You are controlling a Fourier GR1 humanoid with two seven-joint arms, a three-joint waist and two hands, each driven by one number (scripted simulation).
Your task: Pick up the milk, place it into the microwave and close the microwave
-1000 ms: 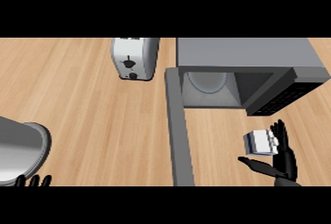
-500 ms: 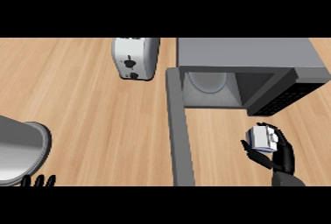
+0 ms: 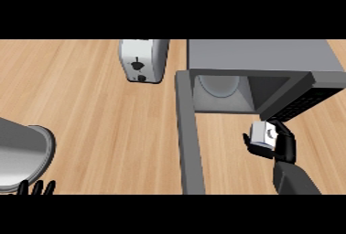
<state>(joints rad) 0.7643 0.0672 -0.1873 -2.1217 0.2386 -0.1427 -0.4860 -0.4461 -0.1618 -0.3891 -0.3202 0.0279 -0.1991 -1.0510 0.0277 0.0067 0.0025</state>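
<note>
Milk (image 3: pixel 264 134) is sitting in the right hand (image 3: pixel 280 146), fingers wrapping round it, just in front of the open microwave (image 3: pixel 256 68) near the bench's right edge. Microwave door (image 3: pixel 189 137) is sticking out twd the front. Left hand (image 3: pixel 35 188) is resting w/ fingers relaxed at the front-left corner, beside a metal bowl (image 3: pixel 20 153). Toaster (image 3: pixel 143 59) is standing at the back edge.

Right hand (image 3: pixel 282 145) black, slim fingers; dark grey forearm. Left hand (image 3: pixel 37 188): black fingertips only.

toaster (image 3: pixel 143 60), metal bowl (image 3: pixel 20 155), wooden counter (image 3: pixel 88 114)
</note>
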